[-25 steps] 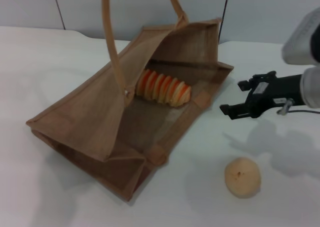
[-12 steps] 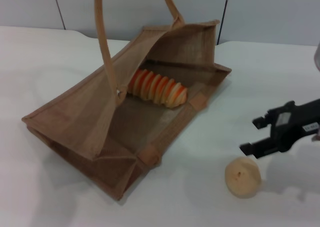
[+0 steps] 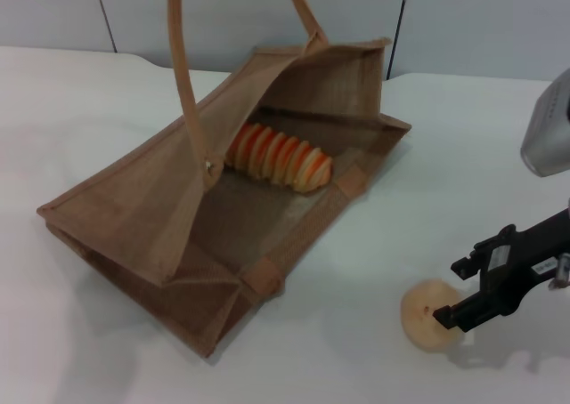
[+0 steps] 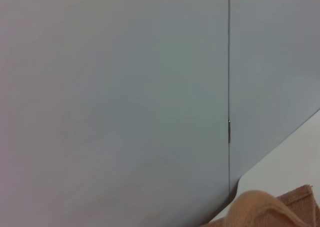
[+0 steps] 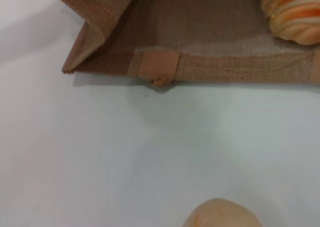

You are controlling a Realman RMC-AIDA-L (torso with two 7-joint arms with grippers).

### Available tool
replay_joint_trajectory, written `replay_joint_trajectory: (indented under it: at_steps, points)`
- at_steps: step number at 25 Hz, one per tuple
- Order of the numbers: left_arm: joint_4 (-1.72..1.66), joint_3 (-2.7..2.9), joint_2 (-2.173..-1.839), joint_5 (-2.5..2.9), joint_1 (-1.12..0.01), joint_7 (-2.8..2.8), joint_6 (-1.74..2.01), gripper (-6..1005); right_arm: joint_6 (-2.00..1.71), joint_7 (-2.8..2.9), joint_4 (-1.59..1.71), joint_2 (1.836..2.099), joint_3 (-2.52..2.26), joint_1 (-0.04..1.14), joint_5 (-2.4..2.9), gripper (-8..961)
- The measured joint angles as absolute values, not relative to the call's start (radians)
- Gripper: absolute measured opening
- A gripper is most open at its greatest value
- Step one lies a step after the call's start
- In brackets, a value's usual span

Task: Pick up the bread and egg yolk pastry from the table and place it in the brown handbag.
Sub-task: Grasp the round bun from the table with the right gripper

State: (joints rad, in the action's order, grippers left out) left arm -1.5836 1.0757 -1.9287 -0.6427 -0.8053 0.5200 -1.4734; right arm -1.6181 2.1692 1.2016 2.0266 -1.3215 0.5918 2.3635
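Note:
The brown handbag [image 3: 142, 208] lies open on the white table, its two tan handles [image 3: 178, 75] rising out of the top of the head view. The striped orange and cream bread [image 3: 278, 157] rests inside the bag, and its end also shows as the bread [image 5: 292, 12] in the right wrist view. The round tan egg yolk pastry [image 3: 426, 315] sits on the table at the front right, right of the bag. My right gripper [image 3: 450, 291] is open at the pastry's right side, one finger over it. The pastry [image 5: 220, 216] shows close below the right wrist camera. My left gripper is out of view.
The bag's near edge [image 5: 160, 67] with a tan strap loop lies between the pastry and the bread. A grey panelled wall [image 4: 125, 87] stands behind the table. The left wrist view catches a bit of the bag's handle [image 4: 260, 209].
My right gripper has moved from beside the bag's opening towards the front of the table and down onto the pastry. The bag shifted slightly left at first, then stayed still.

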Motion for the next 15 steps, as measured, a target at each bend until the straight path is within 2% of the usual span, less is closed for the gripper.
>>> replay_joint_trajectory:
  at_steps: [15]
  points:
    - [-1.542,1.080,-1.930,-0.643,-0.816,0.533,-1.469,131,-1.544,2.128,0.997,2.027,-1.316,0.681,2.361,804]
